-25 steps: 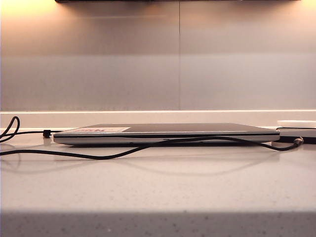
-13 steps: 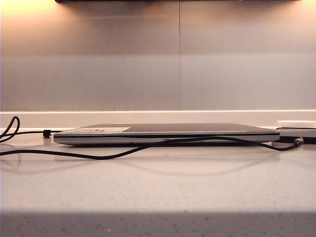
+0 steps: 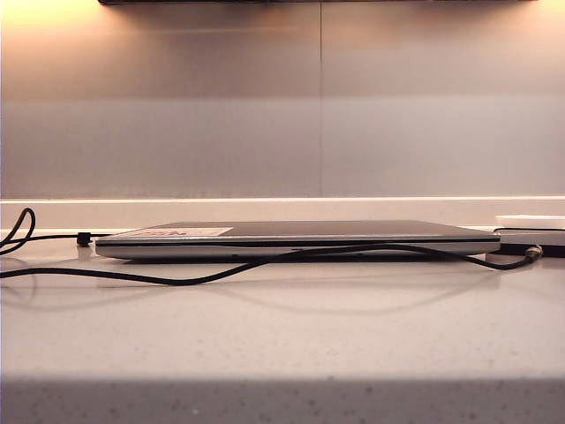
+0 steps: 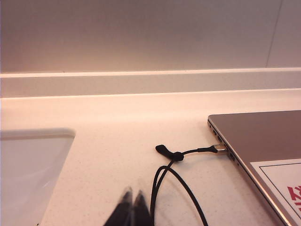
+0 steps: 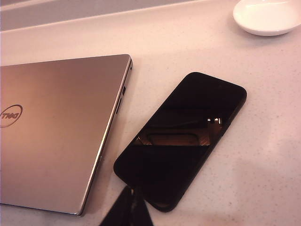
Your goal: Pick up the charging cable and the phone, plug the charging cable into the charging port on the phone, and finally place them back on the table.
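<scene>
Though cropped, left end effector (image 4: 133,209) and right end effector (image 5: 129,207) are closed, empty.

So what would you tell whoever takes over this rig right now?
Left gripper: shut, empty, low over the table beside the charging cable.
Right gripper: shut, empty, at the near end of the phone.
Phone lies flat, screen up, between the closed laptop and a white dish.
The cable trails along the laptop's front; one plug meets the laptop's side, the other end lies by the phone. No view shows it plugged into the phone.
Done: nothing visible.
Left: pick up both, plug in, set them down.
</scene>
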Robot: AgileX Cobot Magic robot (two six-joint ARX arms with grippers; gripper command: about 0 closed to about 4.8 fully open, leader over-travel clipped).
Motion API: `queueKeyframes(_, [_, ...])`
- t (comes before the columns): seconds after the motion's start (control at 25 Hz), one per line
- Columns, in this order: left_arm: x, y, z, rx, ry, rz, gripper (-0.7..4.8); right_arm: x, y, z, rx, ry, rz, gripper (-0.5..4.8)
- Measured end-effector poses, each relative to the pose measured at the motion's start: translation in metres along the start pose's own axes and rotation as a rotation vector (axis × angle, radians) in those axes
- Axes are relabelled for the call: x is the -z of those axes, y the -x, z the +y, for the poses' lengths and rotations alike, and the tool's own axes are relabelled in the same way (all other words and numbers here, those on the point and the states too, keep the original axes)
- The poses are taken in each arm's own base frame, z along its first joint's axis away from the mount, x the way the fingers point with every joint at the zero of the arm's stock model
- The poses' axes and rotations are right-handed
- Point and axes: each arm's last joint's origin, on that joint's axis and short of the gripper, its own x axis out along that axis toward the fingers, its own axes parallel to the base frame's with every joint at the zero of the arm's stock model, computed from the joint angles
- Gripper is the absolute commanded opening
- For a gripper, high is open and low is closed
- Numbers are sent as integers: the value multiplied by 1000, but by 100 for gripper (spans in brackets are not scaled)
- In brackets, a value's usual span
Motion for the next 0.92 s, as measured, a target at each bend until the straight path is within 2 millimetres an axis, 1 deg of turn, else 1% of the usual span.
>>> queueKeyframes(0.52, [0, 0, 0, 0, 0, 0, -6, 0, 0, -1, 16, 5, -13, -1])
queueKeyframes(0.68, [0, 0, 0, 0, 0, 0, -6, 5, 6, -4, 164, 24, -122, -1])
queueKeyframes(0.76, [0, 0, 0, 0, 0, 0, -6, 16, 6, -7, 218, 43, -214, -1])
queueKeyframes(0.84, [0, 0, 0, 0, 0, 0, -6, 31, 7, -8, 220, 92, -303, -1])
queueKeyframes(0.92, [0, 0, 0, 0, 0, 0, -6, 37, 10, -9, 231, 107, -374, -1])
